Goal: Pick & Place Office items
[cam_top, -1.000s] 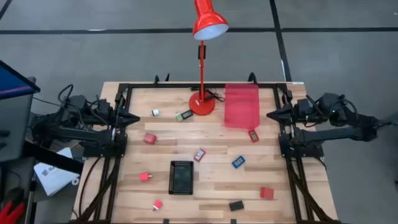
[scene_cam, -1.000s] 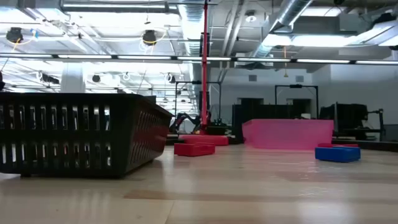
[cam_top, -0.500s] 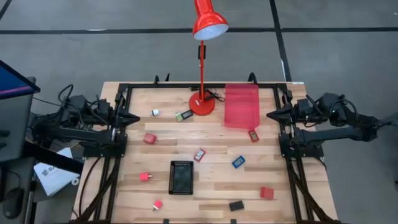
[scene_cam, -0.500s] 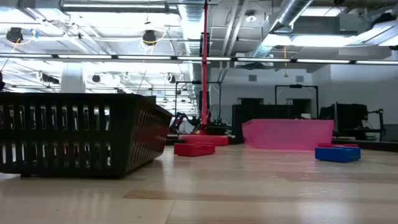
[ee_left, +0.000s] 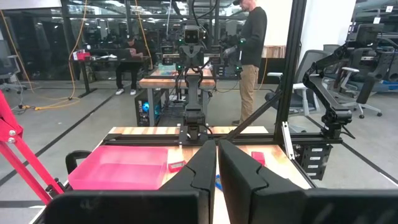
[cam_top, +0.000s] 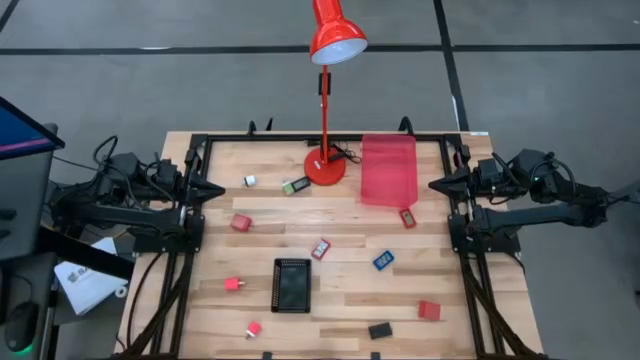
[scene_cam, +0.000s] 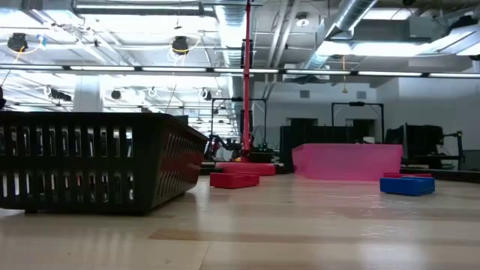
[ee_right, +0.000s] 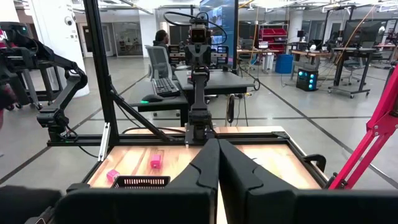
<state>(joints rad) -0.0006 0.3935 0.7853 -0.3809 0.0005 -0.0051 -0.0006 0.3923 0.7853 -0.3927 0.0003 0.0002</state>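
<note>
The office items lie scattered flat on the wooden table (cam_top: 340, 295): a white piece (cam_top: 249, 181), a green and black piece (cam_top: 295, 186), red blocks (cam_top: 241, 222) (cam_top: 429, 310), small red pieces (cam_top: 320, 248) (cam_top: 407, 217), a blue piece (cam_top: 383, 260), pink pieces (cam_top: 232, 284) (cam_top: 254, 328) and a black piece (cam_top: 380, 330). My left gripper (cam_top: 215, 188) is shut and empty at the table's left edge, pointing inward; it also shows in its wrist view (ee_left: 217, 163). My right gripper (cam_top: 437, 185) is shut and empty at the right edge; it also shows in its wrist view (ee_right: 217, 160).
A black slotted tray (cam_top: 291, 284) stands near the table's middle front and fills the low view's left side (scene_cam: 90, 161). A translucent red tray (cam_top: 388, 170) lies at the far right. A tall red desk lamp (cam_top: 324, 167) stands at the far middle. People show in the room beyond.
</note>
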